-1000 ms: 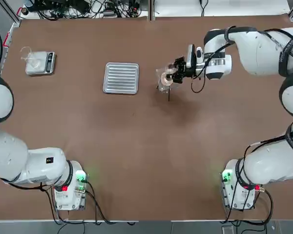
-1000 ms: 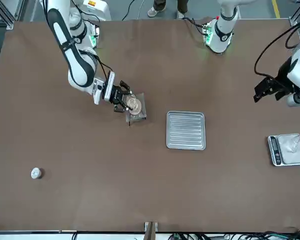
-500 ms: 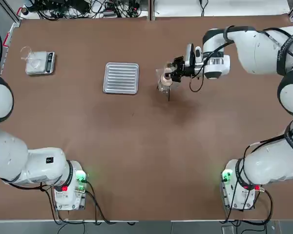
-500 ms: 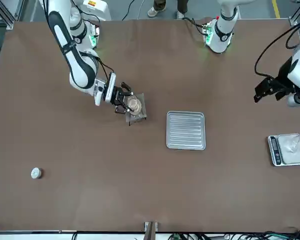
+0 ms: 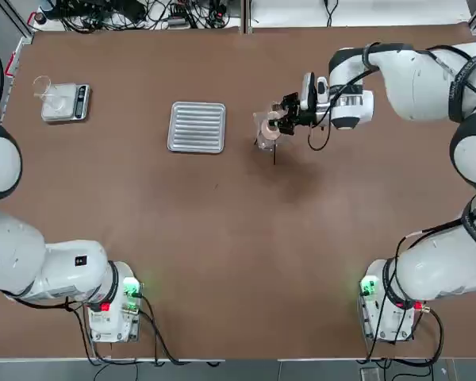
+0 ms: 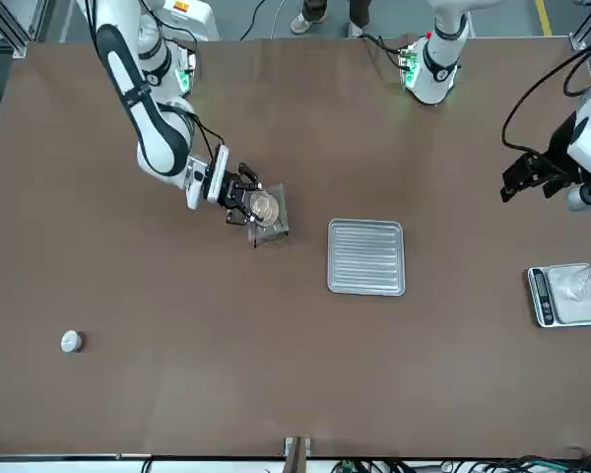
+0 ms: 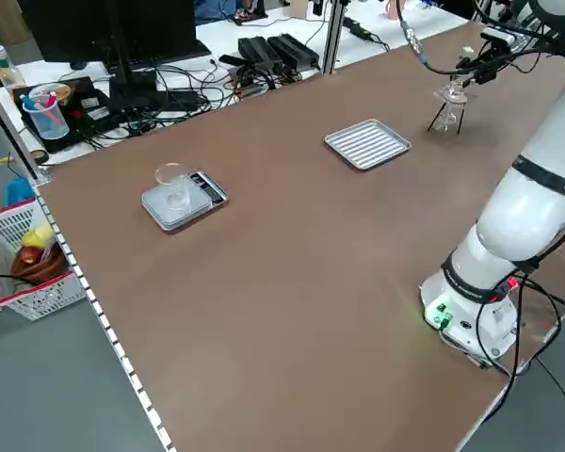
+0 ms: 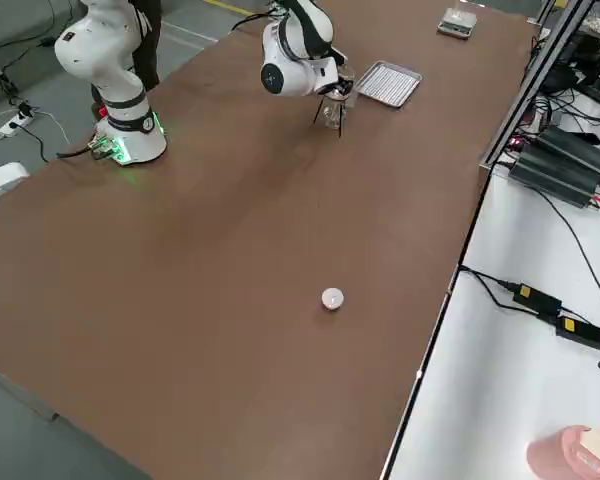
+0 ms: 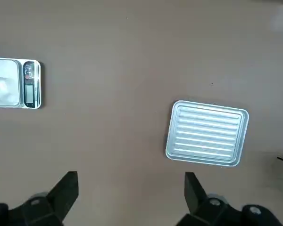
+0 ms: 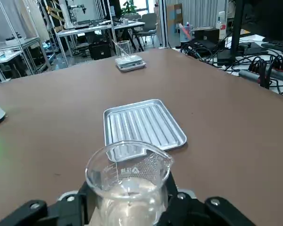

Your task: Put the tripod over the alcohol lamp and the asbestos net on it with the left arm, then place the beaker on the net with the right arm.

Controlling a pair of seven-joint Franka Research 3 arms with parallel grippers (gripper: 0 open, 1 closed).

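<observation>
Two arms stand at the brown worktop (image 5: 222, 238). The right hand (image 5: 286, 117) is clenched on the beaker (image 10: 128, 181), holding it over the asbestos net (image 6: 272, 219), which sits on the tripod (image 7: 446, 115) just beside the ribbed silver tray (image 5: 197, 127). The left hand (image 9: 130, 194) hangs released, high above the worktop, well apart from the scale (image 5: 65, 102).

Ribbed silver tray (image 7: 368, 143) lies mid-bench (image 7: 264, 282). Scale (image 7: 184, 200) with glass beaker sits well apart, nearer the bench's edge. Tripod (image 7: 444, 113) stands beyond the tray.
</observation>
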